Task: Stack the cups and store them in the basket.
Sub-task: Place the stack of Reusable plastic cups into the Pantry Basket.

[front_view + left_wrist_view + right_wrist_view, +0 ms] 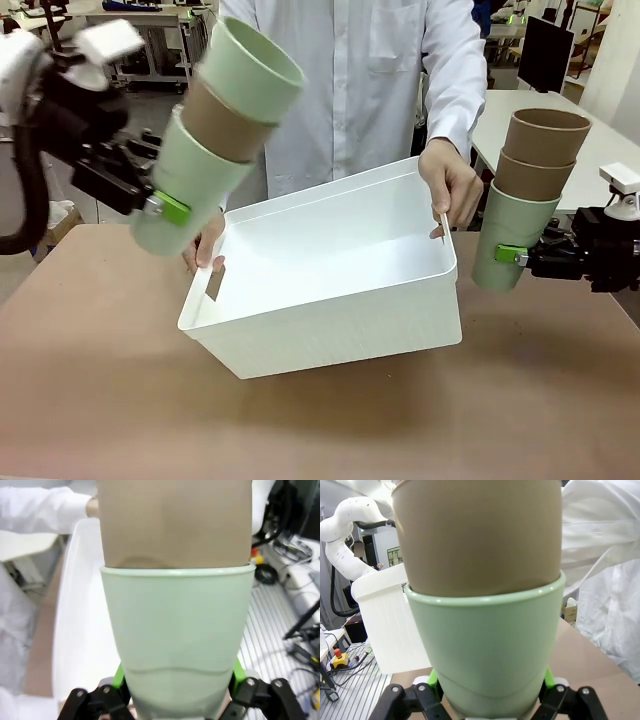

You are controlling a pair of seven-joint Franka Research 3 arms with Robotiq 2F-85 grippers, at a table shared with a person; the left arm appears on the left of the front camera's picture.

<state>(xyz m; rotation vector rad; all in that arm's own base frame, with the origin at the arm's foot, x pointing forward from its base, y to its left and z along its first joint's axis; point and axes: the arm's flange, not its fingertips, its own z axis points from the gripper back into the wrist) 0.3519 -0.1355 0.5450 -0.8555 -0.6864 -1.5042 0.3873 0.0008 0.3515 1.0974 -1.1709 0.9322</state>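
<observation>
stacking looks done; storing is the step in hand. left claw (pixel 168 207) sits at the upper left of the frame, clamped on the bottom mint cup of the left stack (pixel 215 130): mint, tan, mint, nested. that stack leans hard, mouth pointing up and toward the middle of the frame, above the near-left corner of the basket (pixel 330 320). in the left wrist view green pads (pixel 119 677) press both sides of the mint cup, with the tan one seated in it.

right claw (pixel 508 256) is at the right edge, closed on the mint base of the right stack (pixel 530 195): mint, then two tan. that one stands upright, just beside the basket's right wall and outside it.

basket is mid-frame, empty, tipped with its open side toward the camera. a person's hands (pixel 452 185) hold its two short ends; its low edge is clear of the desk (pixel 320 430).

judgement: next move calls for carrying one stack over the rim and lowering it inside before the claw lets go. the left stack looks nearer. it needs care, since the upper cups are only nested, not gripped, and could slide out at that lean. the tipped basket may also let a standing stack topple.
</observation>
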